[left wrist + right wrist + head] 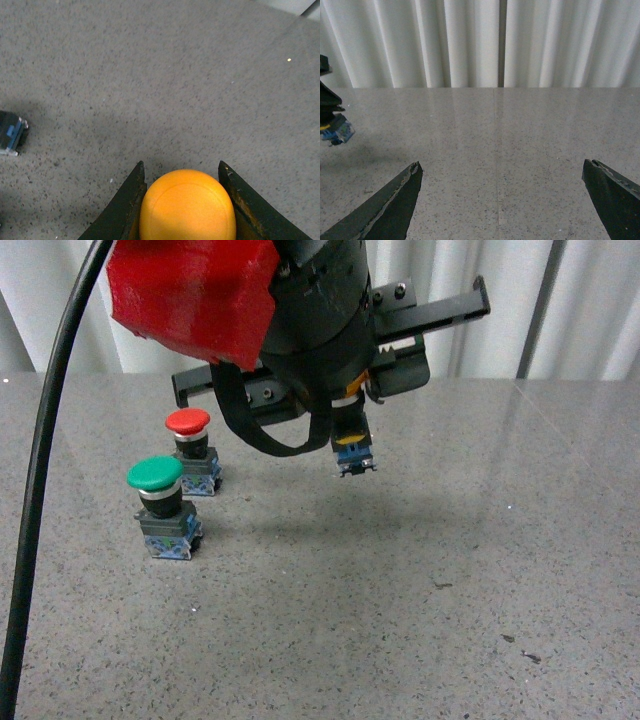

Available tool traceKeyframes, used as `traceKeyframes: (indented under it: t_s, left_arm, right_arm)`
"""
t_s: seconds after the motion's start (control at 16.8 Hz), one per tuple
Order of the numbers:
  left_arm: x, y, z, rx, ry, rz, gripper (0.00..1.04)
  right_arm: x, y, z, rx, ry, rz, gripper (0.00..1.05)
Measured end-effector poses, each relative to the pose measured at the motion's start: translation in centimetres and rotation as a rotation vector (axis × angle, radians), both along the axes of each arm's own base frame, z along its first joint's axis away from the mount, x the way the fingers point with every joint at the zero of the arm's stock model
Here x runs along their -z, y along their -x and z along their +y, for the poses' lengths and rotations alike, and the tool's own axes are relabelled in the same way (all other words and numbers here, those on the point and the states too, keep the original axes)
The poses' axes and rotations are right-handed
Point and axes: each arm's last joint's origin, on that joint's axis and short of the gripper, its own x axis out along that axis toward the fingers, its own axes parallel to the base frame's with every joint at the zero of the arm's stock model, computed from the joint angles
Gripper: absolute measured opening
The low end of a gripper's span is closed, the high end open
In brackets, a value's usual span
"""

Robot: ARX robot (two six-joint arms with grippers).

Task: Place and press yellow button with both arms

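Note:
The yellow button hangs above the grey stone table (400, 590), and my left gripper (182, 172) is shut on it. In the left wrist view its yellow cap (187, 205) fills the gap between the two black fingers (131, 195). The front view shows part of its yellow cap, its black body and blue base (355, 455) under the left arm with the red block (195, 290). My right gripper (502, 167) stands open over bare table, its fingertips (402, 197) far apart. From there the button's blue base (337, 131) shows at the far left edge.
A red-capped button (188, 423) and a green-capped button (155, 475) stand upright on the table to the left of the held button. A black cable (40, 460) runs down the left side. White curtains (470, 40) close the far edge.

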Motion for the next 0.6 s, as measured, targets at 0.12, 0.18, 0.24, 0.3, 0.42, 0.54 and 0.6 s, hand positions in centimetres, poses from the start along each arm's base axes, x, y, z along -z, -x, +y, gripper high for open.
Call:
traceKeyframes:
  t_s: [0.12,0.18,0.24,0.3,0.42,0.54,0.6]
  left_arm:
    - [1.7,-0.4,-0.8,0.02,0.001,0.055,0.37]
    - [2.2,-0.4,-1.2,0.035,0.0,0.07,0.37]
    - [2.7,-0.5,-1.4,0.039,-0.006,0.079,0.37]
    - [2.9,-0.5,-1.6,0.044,-0.01,0.086,0.37]
    - [3.1,-0.7,-1.6,0.051,-0.011,0.095,0.37]
    - [3.6,-1.0,-1.5,0.048,-0.038,0.097,0.37]
    - [3.7,-0.8,-1.5,0.043,-0.055,0.101,0.37]
  right_arm:
    - [0.0,0.0,0.0,0.0,0.0,0.0,0.98]
    - [0.0,0.0,0.0,0.0,0.0,0.0,0.98]
    - [0.0,0.0,0.0,0.0,0.0,0.0,0.98]
    - [0.0,0.0,0.0,0.0,0.0,0.0,0.98]
    - [0.0,0.0,0.0,0.0,0.0,0.0,0.98]
    - [0.0,0.0,0.0,0.0,0.0,0.0,0.98]
    - [0.0,0.0,0.0,0.0,0.0,0.0,0.98]
